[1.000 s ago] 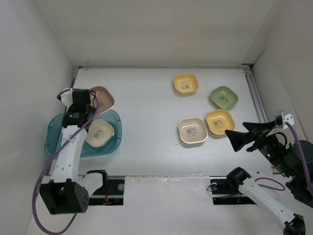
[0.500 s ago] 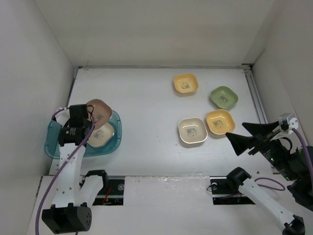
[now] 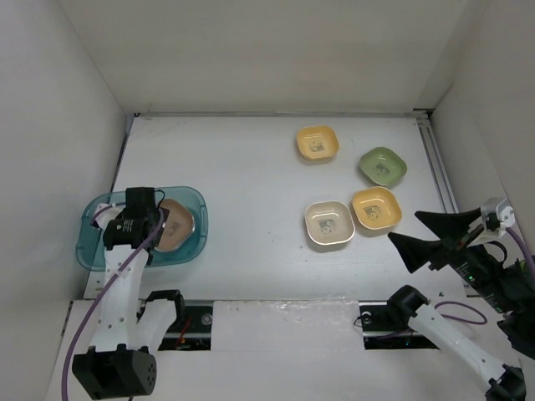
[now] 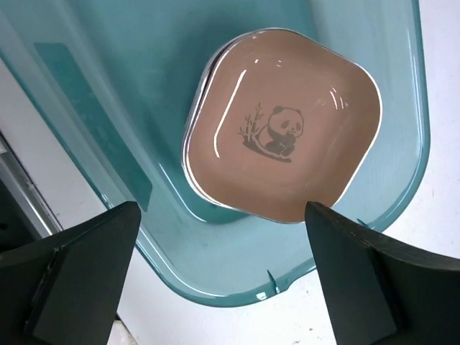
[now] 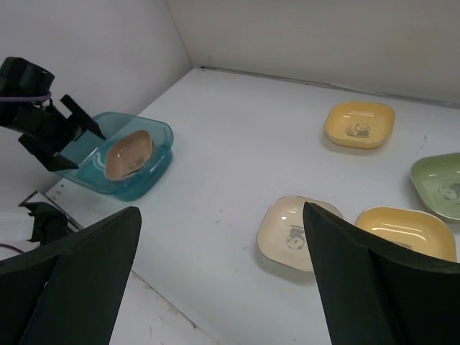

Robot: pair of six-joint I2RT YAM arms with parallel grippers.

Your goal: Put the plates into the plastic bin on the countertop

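Observation:
The teal plastic bin [image 3: 94, 236] sits at the left of the white countertop [image 3: 251, 184]. A brown plate [image 4: 284, 133] with a panda print lies in it, stacked on a cream plate whose rim [image 4: 191, 147] shows. My left gripper [image 4: 223, 287] hovers open above the bin [image 4: 108, 108], touching nothing. On the right lie a yellow-orange plate [image 3: 318, 143], a green plate [image 3: 383, 165], a second yellow-orange plate [image 3: 375, 208] and a cream plate [image 3: 328, 224]. My right gripper [image 3: 420, 234] hangs open and empty, just right of those plates.
White walls close in the left, back and right sides. A metal rail [image 3: 436, 167] runs along the right edge. A taped strip and the arm bases [image 3: 276, 316] line the near edge.
My left gripper came down over the bin with the brown plate, then opened and let it go onto the cream plate. The right arm barely moved.

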